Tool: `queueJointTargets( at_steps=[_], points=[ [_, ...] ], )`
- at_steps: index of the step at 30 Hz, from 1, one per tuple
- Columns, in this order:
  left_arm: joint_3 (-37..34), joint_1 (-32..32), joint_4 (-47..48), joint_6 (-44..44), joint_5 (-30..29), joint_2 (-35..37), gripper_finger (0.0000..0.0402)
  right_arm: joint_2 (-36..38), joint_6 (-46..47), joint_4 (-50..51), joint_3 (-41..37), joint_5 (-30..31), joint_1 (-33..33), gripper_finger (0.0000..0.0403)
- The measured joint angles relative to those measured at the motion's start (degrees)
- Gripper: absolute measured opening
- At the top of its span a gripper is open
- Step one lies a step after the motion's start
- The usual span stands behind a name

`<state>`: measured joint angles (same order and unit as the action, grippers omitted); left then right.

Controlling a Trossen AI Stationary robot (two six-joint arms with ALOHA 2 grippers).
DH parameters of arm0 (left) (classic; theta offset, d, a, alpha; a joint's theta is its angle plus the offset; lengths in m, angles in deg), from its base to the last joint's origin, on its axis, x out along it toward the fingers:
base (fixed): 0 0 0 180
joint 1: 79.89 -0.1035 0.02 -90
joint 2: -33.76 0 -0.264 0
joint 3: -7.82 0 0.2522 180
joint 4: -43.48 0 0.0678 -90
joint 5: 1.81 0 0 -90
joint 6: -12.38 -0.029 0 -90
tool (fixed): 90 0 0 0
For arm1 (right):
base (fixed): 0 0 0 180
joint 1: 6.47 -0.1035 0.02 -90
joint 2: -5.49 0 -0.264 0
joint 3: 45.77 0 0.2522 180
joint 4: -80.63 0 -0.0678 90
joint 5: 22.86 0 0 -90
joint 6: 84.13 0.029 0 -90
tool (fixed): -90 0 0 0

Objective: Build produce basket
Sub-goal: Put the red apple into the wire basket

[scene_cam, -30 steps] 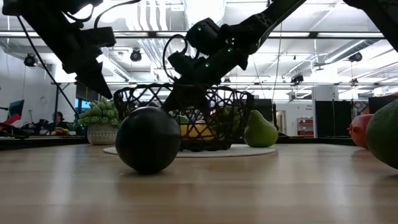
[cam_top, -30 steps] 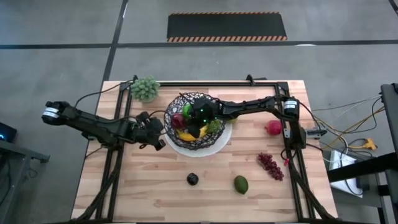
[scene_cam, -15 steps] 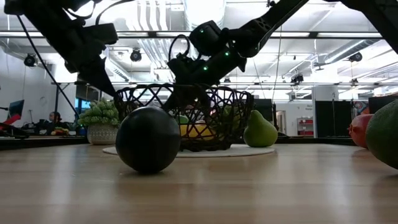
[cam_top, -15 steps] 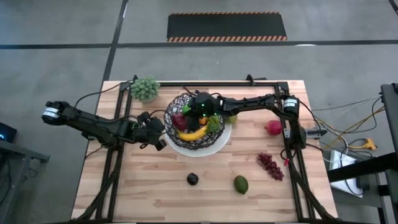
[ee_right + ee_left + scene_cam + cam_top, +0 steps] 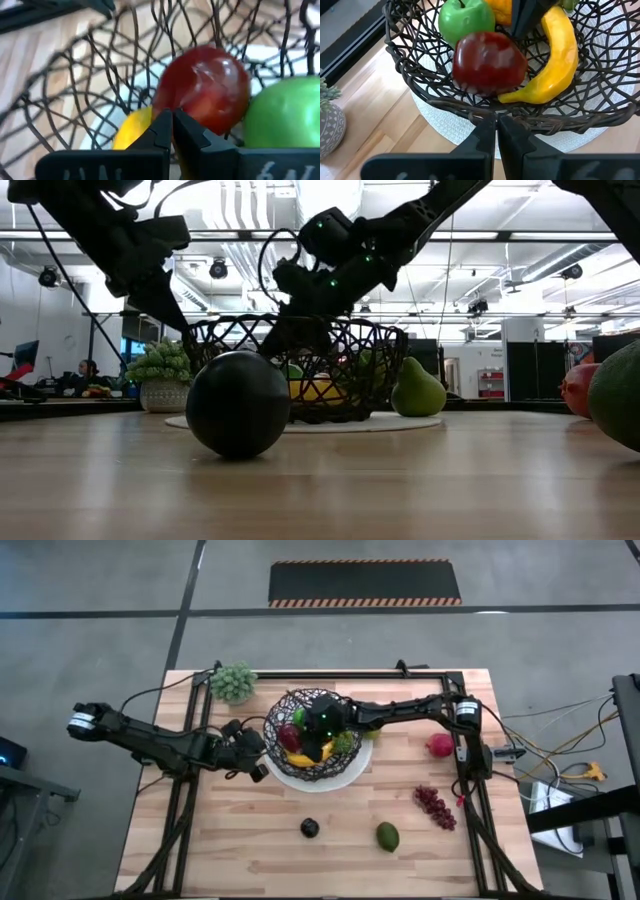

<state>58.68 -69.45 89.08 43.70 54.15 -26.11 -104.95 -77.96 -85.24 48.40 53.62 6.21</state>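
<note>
The black wire basket (image 5: 345,768) stands on a flat white plate (image 5: 360,762) at the table's middle. In it lie a red apple (image 5: 489,62), a green apple (image 5: 466,20) and a yellow banana (image 5: 555,60). My left gripper (image 5: 496,122) is shut on the basket's left rim. My right gripper (image 5: 172,119) is shut and reaches down inside the basket, its tips between the red apple (image 5: 207,95) and the banana (image 5: 131,131). A dark plum (image 5: 310,828), an avocado (image 5: 387,836) and dark red grapes (image 5: 435,805) lie on the table. My left gripper pinches the basket's rim wire (image 5: 470,114) on its left side between its two fingers. The fingers slant down from the table's left. The basket stands upright on the white plate. My right gripper has its shut tips at the red apple's lower edge; whether they touch, I cannot tell.
A pale green leafy cluster in a pot (image 5: 233,682) stands at the far left. A green pear (image 5: 418,390) stands beside the basket on its right. A red fruit (image 5: 438,746) lies near the right arm's base. The near half of the table holds only the loose produce.
My right gripper has drawn back toward the table's far edge, baring the banana, and has then come back over the basket's middle. The basket and my left gripper have kept still.
</note>
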Motion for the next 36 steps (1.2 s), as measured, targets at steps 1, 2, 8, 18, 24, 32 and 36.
queueJointTargets(
  at_steps=[1, 2, 8, 18, 24, 32, 36],
  points=[
    [0.0, 0.0, -0.1, 0.3, 0.0, 0.0, 0.0001, 0.1, -0.2, -0.3, 0.5, 0.0, 0.2, 0.0009],
    [0.0, 0.1, -0.1, 0.7, 0.0, 0.0, 0.0001, 0.2, -0.3, -0.6, 1.1, 0.0, 0.3, 0.0009],
    [0.3, 0.1, -0.3, 1.0, 0.0, 0.0, 0.0001, -0.1, -2.4, -4.8, 2.1, 4.2, 0.1, 0.0009],
    [0.0, 0.1, -0.4, 1.0, 0.0, 0.0, 0.0001, -1.7, -2.4, 2.8, 2.0, 4.7, -0.2, 0.0009],
    [-0.1, 0.1, -0.3, 0.9, -0.8, 0.0, 0.0001, -1.5, -8.5, 5.9, 2.0, 3.6, -2.3, 0.0009],
    [-0.6, 0.1, -0.9, 1.0, -1.0, 0.0, 0.0002, -1.9, -10.5, 7.5, 1.8, 1.5, -4.1, 0.0009],
    [-0.8, 0.1, -1.5, 1.0, -1.0, 0.0, 0.0002, -1.8, -10.3, 7.6, 1.8, 1.6, -4.1, 0.0009]
  ],
)
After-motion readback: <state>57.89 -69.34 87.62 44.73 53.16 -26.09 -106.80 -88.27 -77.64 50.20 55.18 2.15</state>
